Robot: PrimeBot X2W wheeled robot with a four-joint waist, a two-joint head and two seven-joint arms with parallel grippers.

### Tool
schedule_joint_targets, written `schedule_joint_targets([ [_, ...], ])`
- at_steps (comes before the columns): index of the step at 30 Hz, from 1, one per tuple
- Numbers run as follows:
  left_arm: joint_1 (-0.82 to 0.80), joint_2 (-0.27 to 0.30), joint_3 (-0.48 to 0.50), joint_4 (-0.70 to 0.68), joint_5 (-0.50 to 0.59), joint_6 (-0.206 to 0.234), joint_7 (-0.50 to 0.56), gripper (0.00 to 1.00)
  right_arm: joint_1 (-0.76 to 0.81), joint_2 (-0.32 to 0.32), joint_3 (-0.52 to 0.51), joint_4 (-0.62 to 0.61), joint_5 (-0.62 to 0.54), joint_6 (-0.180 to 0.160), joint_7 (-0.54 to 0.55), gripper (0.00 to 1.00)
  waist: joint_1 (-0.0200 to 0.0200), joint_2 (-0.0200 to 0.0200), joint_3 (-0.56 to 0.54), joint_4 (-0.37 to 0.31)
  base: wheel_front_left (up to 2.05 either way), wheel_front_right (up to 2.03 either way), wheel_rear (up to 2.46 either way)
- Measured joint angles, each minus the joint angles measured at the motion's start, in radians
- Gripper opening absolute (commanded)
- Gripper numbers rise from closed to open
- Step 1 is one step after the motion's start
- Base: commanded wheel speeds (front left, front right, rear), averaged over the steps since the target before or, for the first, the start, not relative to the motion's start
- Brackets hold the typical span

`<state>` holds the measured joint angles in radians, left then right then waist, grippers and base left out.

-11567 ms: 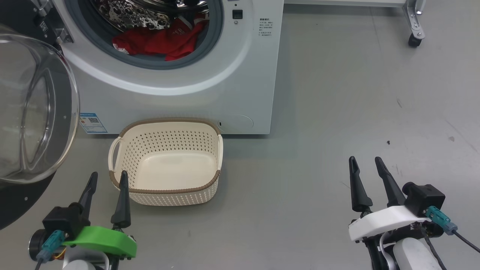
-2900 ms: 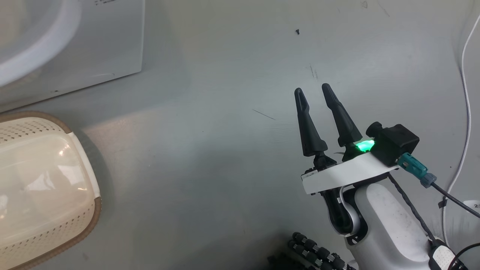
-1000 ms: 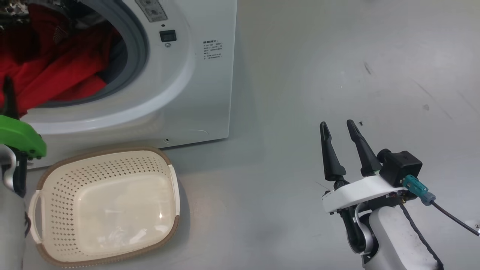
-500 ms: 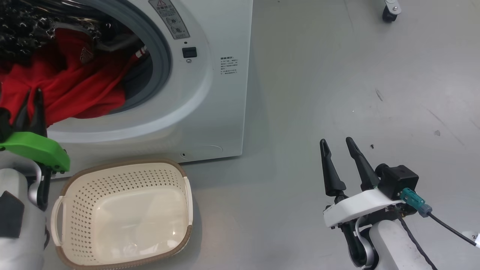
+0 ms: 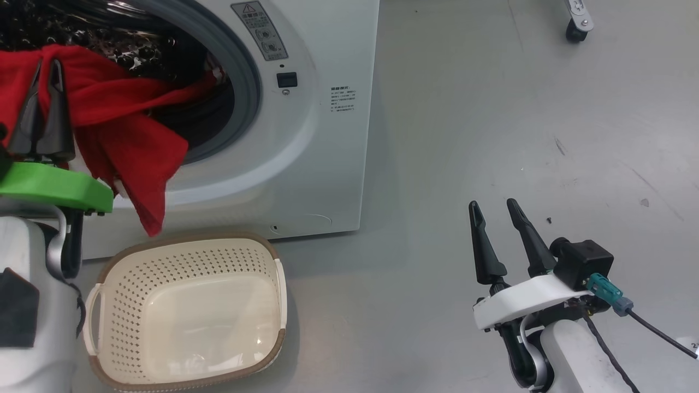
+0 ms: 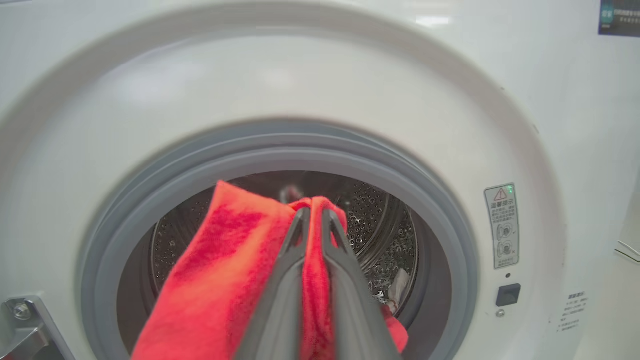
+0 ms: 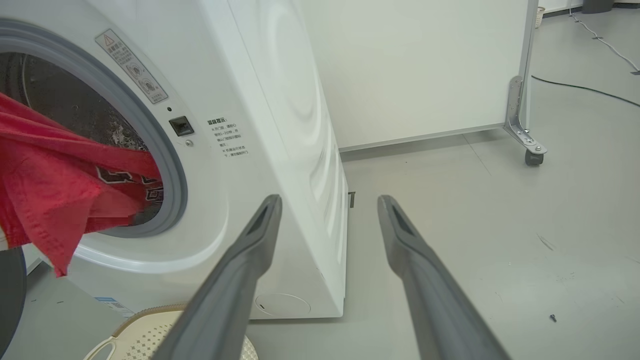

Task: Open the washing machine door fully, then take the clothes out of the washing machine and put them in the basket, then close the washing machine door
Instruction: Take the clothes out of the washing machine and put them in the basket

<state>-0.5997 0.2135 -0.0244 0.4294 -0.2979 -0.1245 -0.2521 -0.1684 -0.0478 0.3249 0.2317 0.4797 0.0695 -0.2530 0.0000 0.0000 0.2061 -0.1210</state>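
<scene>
The white washing machine [image 5: 327,164] stands open, its grey gasket [image 6: 280,150] ringing the steel drum [image 6: 385,225]. My left gripper [image 5: 48,63] is shut on the red clothes [image 5: 125,142], raised in front of the opening. In the left wrist view the fingers [image 6: 280,300] pinch a fold of the clothes [image 6: 225,260]. Red cloth trails from the drum and hangs over the lip above the cream basket [image 5: 273,256]. More clothes [image 7: 125,180] with printed letters lie in the drum. My right gripper [image 5: 492,203] is open over the floor, far right. The washing machine door is mostly out of view; its edge and hinge [image 6: 20,320] show.
The basket [image 7: 150,335] sits on the grey floor right against the machine's front. A white partition [image 7: 425,65] on a caster [image 5: 573,35] stands behind and to the right of the machine. A cable [image 7: 585,90] and a small black speck [image 5: 549,220] lie on the floor.
My left gripper has risen with the red clothes, drawing them out of the drum until they hang over the lip. The head camera has shifted slightly. The right gripper stays as it was.
</scene>
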Motion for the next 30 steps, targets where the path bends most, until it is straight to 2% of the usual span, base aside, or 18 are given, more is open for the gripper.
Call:
schedule_joint_targets([
  [10,0.048,-0.016,0.033,-0.176,0.009,0.0,0.0,0.0,0.001,0.0,-0.005,-0.005,0.0,0.001,0.0,1.0,0.0,0.0,0.0,0.005,0.0,0.0,0.0],
  [18,0.09,-0.03,0.049,-0.259,0.014,-0.001,0.0,0.0,0.004,0.0,-0.005,-0.006,0.0,0.008,0.0,1.0,0.0,0.0,0.0,0.004,0.0,0.0,0.0],
  [23,0.119,-0.037,0.042,-0.261,0.016,-0.001,0.0,0.0,0.005,0.0,-0.004,-0.006,0.0,0.008,0.0,1.0,0.0,0.0,0.002,0.002,0.0,0.0,0.0],
  [30,0.229,-0.041,-0.011,-0.17,0.016,-0.001,0.011,0.0,0.007,0.0,0.004,-0.011,0.0,0.008,0.0,1.0,0.0,0.0,0.015,-0.005,0.0,0.0,0.0],
])
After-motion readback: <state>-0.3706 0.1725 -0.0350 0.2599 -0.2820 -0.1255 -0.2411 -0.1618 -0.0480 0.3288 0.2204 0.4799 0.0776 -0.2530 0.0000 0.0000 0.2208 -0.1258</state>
